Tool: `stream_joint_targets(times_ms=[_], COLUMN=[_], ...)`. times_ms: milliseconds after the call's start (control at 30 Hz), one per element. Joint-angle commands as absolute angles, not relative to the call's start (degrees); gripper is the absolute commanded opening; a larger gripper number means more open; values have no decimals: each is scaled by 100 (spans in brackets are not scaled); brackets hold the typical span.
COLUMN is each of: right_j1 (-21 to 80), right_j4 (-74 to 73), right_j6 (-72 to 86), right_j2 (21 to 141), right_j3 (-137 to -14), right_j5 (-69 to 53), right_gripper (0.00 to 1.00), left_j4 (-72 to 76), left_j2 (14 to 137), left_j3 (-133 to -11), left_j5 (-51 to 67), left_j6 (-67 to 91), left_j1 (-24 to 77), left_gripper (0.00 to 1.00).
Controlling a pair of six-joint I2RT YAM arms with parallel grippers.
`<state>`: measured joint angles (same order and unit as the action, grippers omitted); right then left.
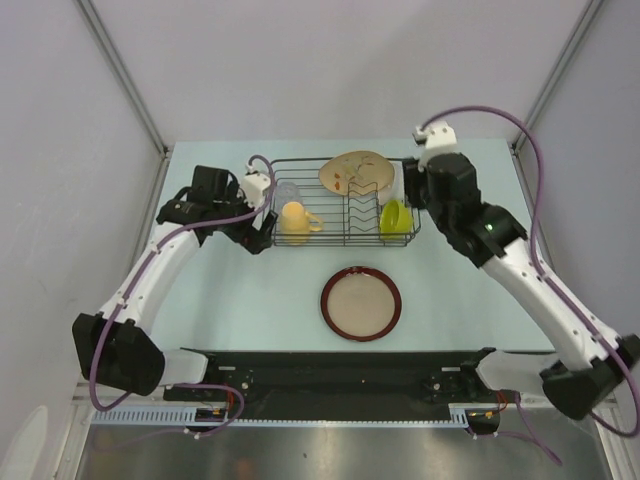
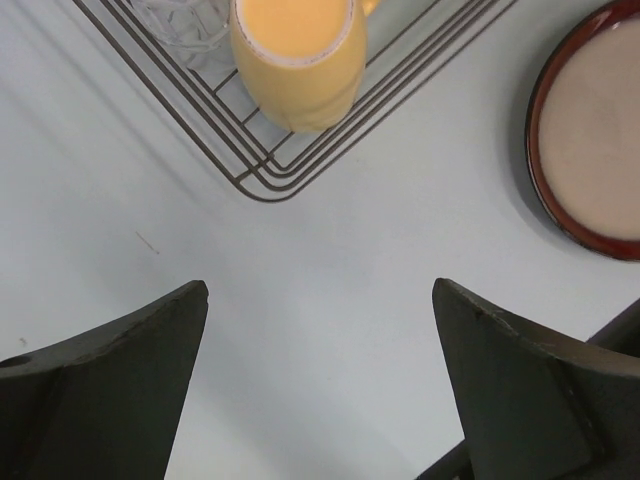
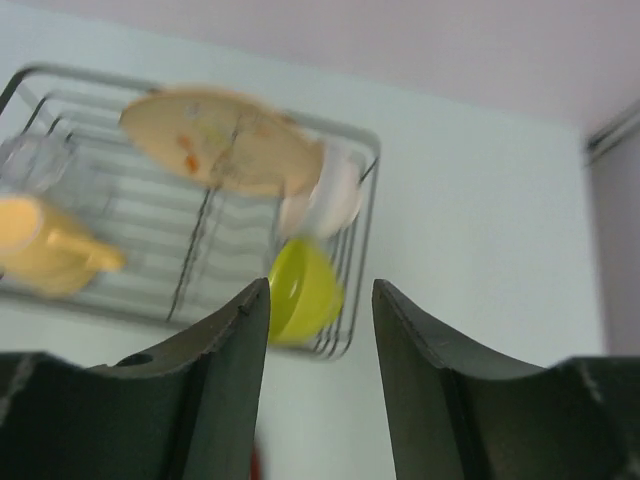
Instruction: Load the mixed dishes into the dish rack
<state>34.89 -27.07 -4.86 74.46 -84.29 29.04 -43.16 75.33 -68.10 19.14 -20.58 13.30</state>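
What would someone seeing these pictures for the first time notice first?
The black wire dish rack at the far middle of the table stands out, already holding a yellow-orange mug, clear glass, leaf-pattern plate, small white bowl and lime-green bowl. A dark-rimmed plate lies alone on the table in front of it. The left gripper and right gripper flank the rack, both open and empty.
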Motion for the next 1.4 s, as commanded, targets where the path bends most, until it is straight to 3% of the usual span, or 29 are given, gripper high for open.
stream_joint_targets(times_ms=[0, 167, 300, 500, 833, 1367], right_j1=[3218, 2471, 2057, 2074, 2066, 2522], right_j4=[-4446, -4649, -4370, -3473, -2778, -1170], right_j6=[2315, 3408, 4138, 4597, 4622, 5676], right_j2=[6427, 5310, 5177, 5255, 5361, 5871], right_j3=[-7034, -5549, -4756, -3825, -2883, -2286], right_j5=[1042, -569, -1983, -2460, -2040, -951], right_gripper=[50, 50, 49, 49, 48, 48], left_j4=[-4921, -4817, -4536, -4035, -3104, -2663], left_j2=[7365, 7207, 7137, 7277, 7409, 8903], left_j3=[-7224, -6935, -6443, -5854, -5054, -5695], left_j5=[2074, 1495, 976, 783, 70, 18], left_j6=[-2864, -2901, -2804, -2812, -3375, -3349], left_j1=[1318, 2073, 2995, 3717, 4447, 4553], left_gripper=[100, 100, 100, 100, 100, 100])
